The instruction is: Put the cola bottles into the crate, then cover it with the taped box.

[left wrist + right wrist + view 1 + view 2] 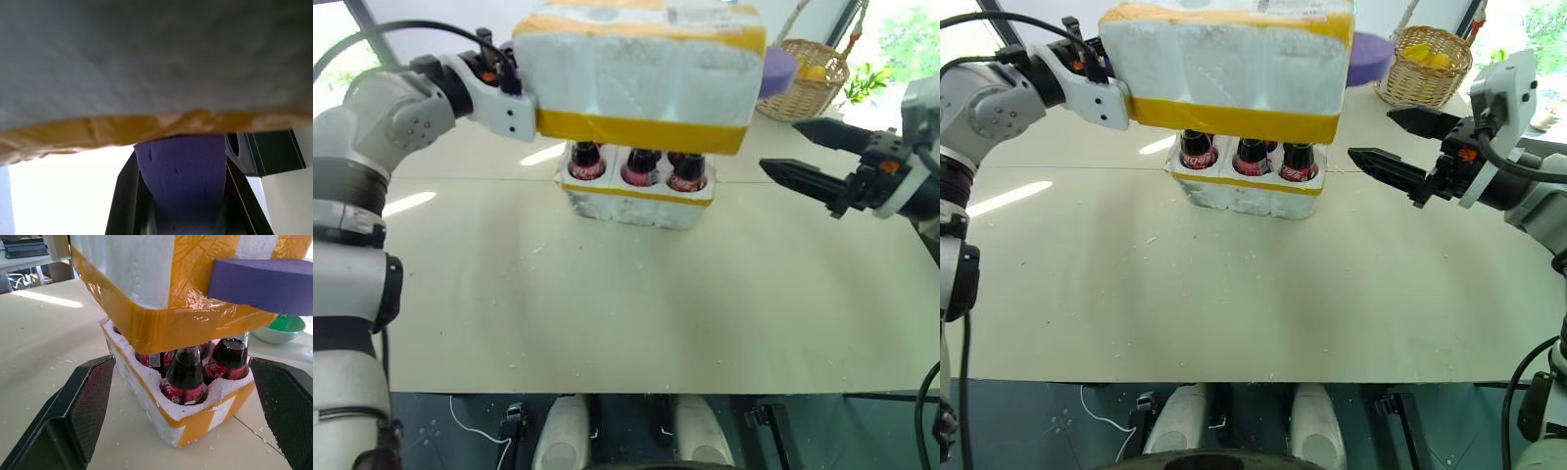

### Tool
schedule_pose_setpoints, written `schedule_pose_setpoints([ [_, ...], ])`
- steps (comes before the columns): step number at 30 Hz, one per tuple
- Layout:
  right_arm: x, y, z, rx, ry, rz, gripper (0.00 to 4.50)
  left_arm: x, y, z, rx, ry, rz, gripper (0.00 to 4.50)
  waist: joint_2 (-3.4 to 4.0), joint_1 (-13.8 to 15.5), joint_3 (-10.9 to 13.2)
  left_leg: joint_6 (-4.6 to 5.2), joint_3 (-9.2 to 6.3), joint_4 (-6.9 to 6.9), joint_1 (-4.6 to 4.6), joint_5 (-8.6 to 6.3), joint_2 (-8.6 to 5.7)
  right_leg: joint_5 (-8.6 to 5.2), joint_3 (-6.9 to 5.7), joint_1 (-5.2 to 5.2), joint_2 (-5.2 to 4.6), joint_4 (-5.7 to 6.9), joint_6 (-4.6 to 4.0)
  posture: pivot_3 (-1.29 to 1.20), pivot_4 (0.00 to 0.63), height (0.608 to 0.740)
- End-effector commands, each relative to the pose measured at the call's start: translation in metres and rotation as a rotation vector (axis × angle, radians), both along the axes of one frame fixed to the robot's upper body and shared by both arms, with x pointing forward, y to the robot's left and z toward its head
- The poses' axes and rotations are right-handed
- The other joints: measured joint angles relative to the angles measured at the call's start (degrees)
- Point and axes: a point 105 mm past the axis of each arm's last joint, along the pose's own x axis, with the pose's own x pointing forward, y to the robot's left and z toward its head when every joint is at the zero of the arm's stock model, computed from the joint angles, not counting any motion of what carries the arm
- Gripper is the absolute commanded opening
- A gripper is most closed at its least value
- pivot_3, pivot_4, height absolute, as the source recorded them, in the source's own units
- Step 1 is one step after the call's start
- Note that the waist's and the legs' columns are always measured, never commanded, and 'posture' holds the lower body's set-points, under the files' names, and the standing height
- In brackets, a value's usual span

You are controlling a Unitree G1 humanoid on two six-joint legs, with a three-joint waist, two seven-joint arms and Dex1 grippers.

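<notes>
The left gripper (pixel 514 73), fingers clamped on the taped box (pixel 641 73), holds it above the crate (pixel 636 201) of cola bottles (pixel 641 166), near the surface's (pixel 607 304) far edge; the right gripper's (pixel 803 157) fingers are apart.

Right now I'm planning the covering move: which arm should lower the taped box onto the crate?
Left. The left gripper already holds the taped box above the crate of cola bottles. The right gripper hangs open beside the crate, holding nothing.

Taped box (pixel 641 73) low over cola bottles (pixel 642 166) in crate (pixel 636 201).
</notes>
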Motion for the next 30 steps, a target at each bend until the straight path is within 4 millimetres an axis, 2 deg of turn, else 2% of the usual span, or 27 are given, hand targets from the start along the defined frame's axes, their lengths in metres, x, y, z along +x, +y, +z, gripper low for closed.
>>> schedule_pose_setpoints([
  [1, -0.007, 0.002, 0.015, 0.006, -0.061, 0.009, 4.5, 0.007, 0.003, 0.01, -0.034, -0.052, 0.044, 0.27, 0.0, 0.0, 0.0, 0.0, 0.0, 0.0, 0.0, 0.0, 0.0, 0.0, 0.0, 0.0, 0.0, 0.0, 0.0, 0.0, 0.15, 0.74],
  [4, -0.006, 0.002, 0.015, 0.009, -0.062, 0.006, 4.5, 0.012, -0.002, 0.01, -0.056, -0.063, 0.047, 0.27, 0.0, -0.1, 0.0, 0.01, -0.01, 0.02, 0.0, 0.0, 0.0, 0.0, -0.01, 0.0, 0.0, 0.01, 0.0, 0.0, 0.15, 0.74],
  [8, -0.006, 0.004, 0.015, 0.013, -0.065, 0.011, 4.5, 0.013, -0.013, -0.002, -0.027, -0.046, 0.003, 0.27, 0.0, -0.1, 0.0, -0.03, 0.01, 0.02, 0.0, 0.02, -0.03, 0.0, -0.01, 0.0, 0.01, 0.01, 0.0, 0.0, 0.15, 0.74],
  [13, -0.006, 0.004, 0.013, 0.007, -0.055, 0.012, 4.5, 0.011, -0.013, -0.016, 0.024, -0.024, -0.02, 0.27, 0.0, -0.2, 0.0, -0.17, 0.01, 0.01, -0.01, 0.1, -0.02, 0.0, -0.01, -0.01, 0.03, 0.01, 0.0, 0.0, 0.15, 0.74],
  [15, -0.007, 0.004, 0.011, 0.0, -0.048, 0.014, 4.5, 0.011, -0.01, -0.019, 0.026, -0.008, -0.019, 1.3, 0.0, -0.1, 0.0, -0.07, 0.01, 0.01, -0.01, 0.05, 0.0, 0.0, -0.01, -0.01, 0.03, 0.0, 0.0, 0.0, 0.15, 0.74],
  [16, -0.008, 0.004, 0.01, -0.002, -0.046, 0.016, 4.5, 0.01, -0.008, -0.02, 0.03, -0.003, -0.02, 1.65, 0.0, -0.1, 0.0, -0.04, 0.01, 0.01, -0.01, 0.03, 0.01, 0.0, -0.01, -0.01, 0.03, 0.0, 0.0, 0.0, 0.15, 0.74],
  [17, -0.008, 0.004, 0.009, -0.004, -0.044, 0.017, 4.5, 0.009, -0.007, -0.022, 0.037, 0.004, -0.023, 2.23, 0.0, -0.1, 0.0, -0.05, 0.01, 0.01, -0.01, 0.03, 0.02, 0.0, -0.01, -0.01, 0.03, 0.0, 0.0, 0.0, 0.15, 0.74],
  [20, -0.009, 0.003, 0.006, -0.013, -0.033, 0.012, 4.5, 0.0, -0.001, -0.033, 0.117, 0.015, -0.053, 3.72, 0.0, -0.2, 0.0, -0.06, 0.01, 0.01, 0.0, 0.03, 0.02, 0.0, -0.01, -0.01, 0.03, 0.01, 0.0, 0.0, 0.15, 0.74],
  [23, -0.009, -0.001, 0.001, -0.031, -0.015, 0.0, 4.5, -0.017, 0.009, -0.039, 0.232, -0.013, -0.102, 3.72, 0.0, -0.3, 0.0, -0.06, 0.01, 0.01, 0.0, 0.04, 0.04, 0.0, -0.01, -0.01, 0.03, 0.01, 0.0, 0.0, 0.15, 0.74],
  [25, -0.01, -0.004, -0.001, -0.037, -0.005, -0.009, 4.5, -0.028, 0.021, -0.039, 0.247, -0.023, -0.112, 3.72, 0.0, -0.2, 0.0, -0.02, 0.01, 0.01, -0.01, 0.01, 0.07, 0.0, 0.0, -0.02, 0.02, 0.01, 0.0, 0.0, 0.15, 0.74],
  [27, -0.009, -0.008, -0.003, -0.04, 0.004, -0.021, 4.5, -0.041, 0.036, -0.04, 0.183, 0.024, -0.116, 3.72, 0.02, -0.2, 0.0, 0.0, 0.0, 0.0, 0.0, 0.0, 0.1, 0.0, 0.0, -0.02, 0.01, 0.01, 0.0, 0.0, 0.15, 0.74],
  [30, -0.008, -0.013, -0.007, -0.048, 0.017, -0.037, 4.5, -0.059, 0.06, -0.05, -0.043, 0.203, -0.083, 3.72, 0.07, -0.3, 0.0, -0.12, -0.02, 0.01, 0.05, 0.07, 0.12, 0.0, 0.02, -0.03, -0.05, 0.03, -0.01, 0.0, 0.15, 0.74],
])
